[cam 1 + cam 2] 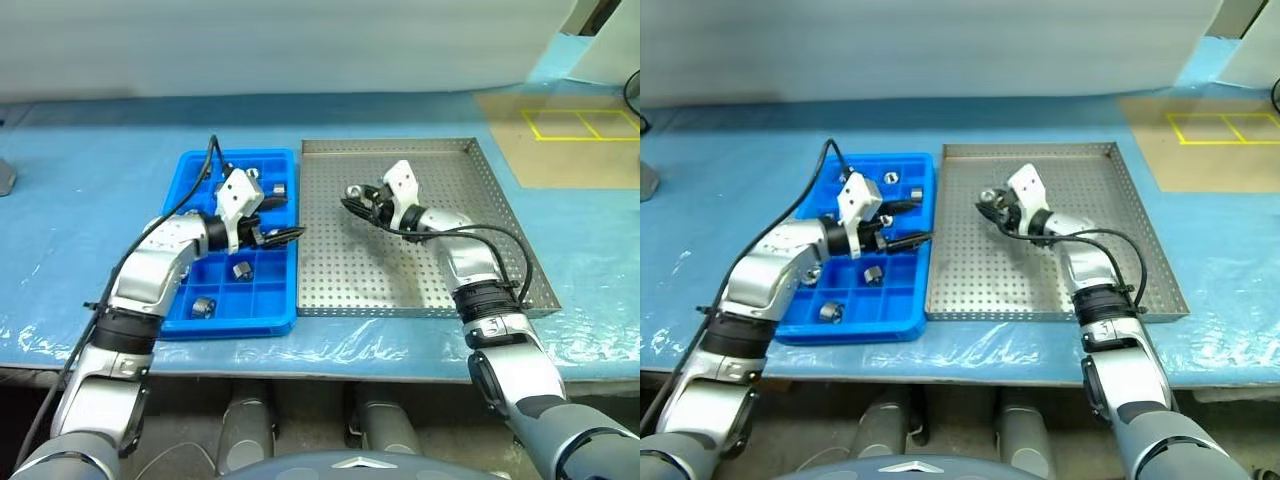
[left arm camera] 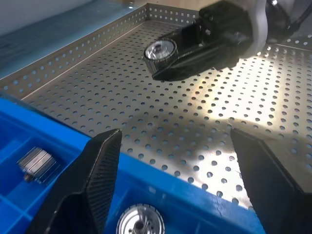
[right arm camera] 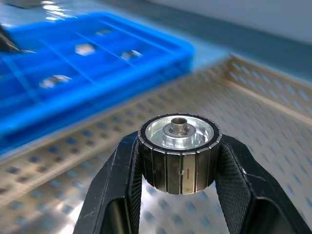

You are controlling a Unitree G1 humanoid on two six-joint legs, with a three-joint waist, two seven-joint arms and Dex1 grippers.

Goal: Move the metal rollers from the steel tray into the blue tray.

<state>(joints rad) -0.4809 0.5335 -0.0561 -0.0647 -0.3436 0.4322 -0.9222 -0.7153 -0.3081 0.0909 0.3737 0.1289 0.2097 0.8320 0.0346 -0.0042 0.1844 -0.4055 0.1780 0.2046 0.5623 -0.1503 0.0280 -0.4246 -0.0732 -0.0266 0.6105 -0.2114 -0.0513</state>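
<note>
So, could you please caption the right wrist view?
Right claw gripping a metal roller above the steel tray, blue tray beyond.

Readable text: none is showing in any view.
Metal roller (image 3: 178,155) in the right gripper (image 3: 178,161): its ribbed side is carrying only a tiny dark mark, too small to read.
Blue tray (image 1: 283,300): no label or number is appearing on its walls.
Steel tray (image 1: 520,225): it is showing only its pattern of holes, no writing.
Yellow lines (image 1: 583,124) on the brown board: they are forming plain boxes, a floor marking without letters or numbers.
White blocks on the wrists (image 1: 240,195): small dark dots are showing on them, not legible as characters.
</note>
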